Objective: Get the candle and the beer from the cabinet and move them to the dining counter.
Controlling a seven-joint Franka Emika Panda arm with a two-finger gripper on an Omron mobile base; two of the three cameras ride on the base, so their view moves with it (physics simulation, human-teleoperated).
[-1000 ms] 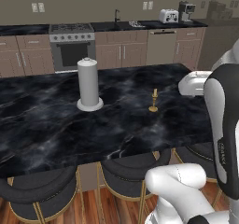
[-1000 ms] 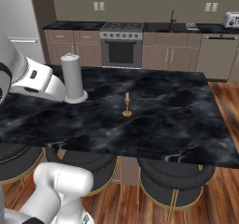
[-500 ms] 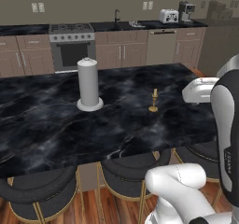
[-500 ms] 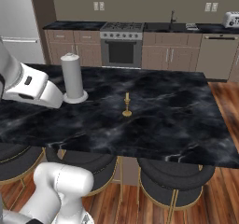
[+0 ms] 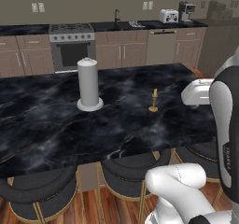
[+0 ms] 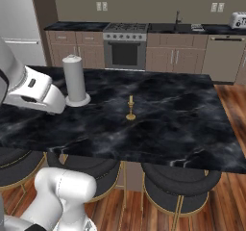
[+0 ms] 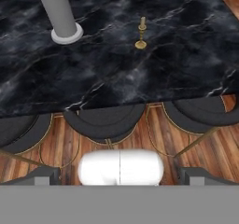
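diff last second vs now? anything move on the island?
Only the arm moved: its white forearm section swung lower and further toward the left edge of the right base view, and toward the right edge of the left base view. Nothing was gripped or released. The small golden-tan candlestick and the tall white paper-towel roll stayed upright in place on the black marble-veined island top.

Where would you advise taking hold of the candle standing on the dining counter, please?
Probably by the thin stem of the candle, above its round flat base. It stands upright and alone on the dining counter, well apart from the paper-towel roll, so a level approach from the stool side, fingers on either side of the stem, looks clear.
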